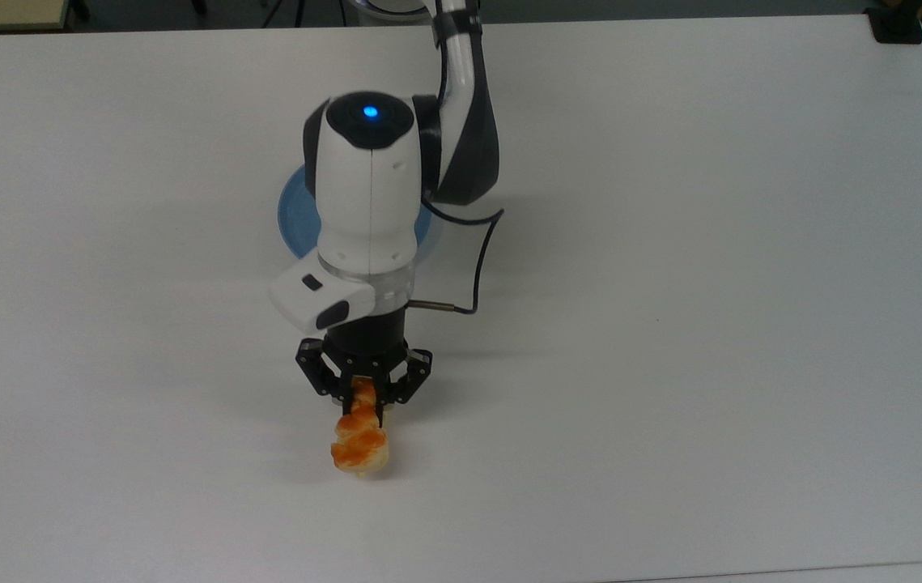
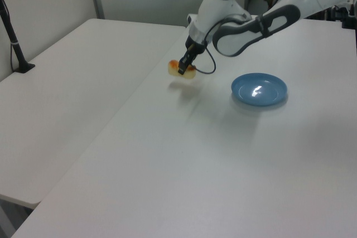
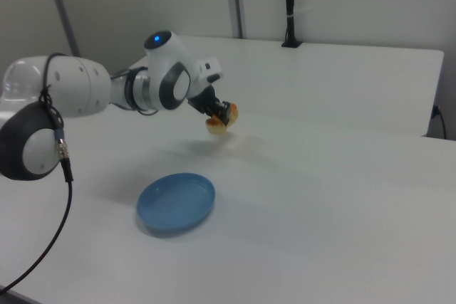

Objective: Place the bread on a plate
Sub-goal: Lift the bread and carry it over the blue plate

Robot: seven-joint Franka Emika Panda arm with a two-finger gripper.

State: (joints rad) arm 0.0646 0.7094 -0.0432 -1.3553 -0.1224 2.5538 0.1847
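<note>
Bread (image 1: 360,441), one roll (lifted off table (image 1: 711,283)), pinched by two fingers (image 1: 384,405), one blue plate (image 2: 259,90) apart.

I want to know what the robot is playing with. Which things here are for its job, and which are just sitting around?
For the job:
- the bread, held up off the table in the gripper
- the plate, blue and bare

Just there:
- the white table
- the black post standing at the table's far edge in the right view
</note>
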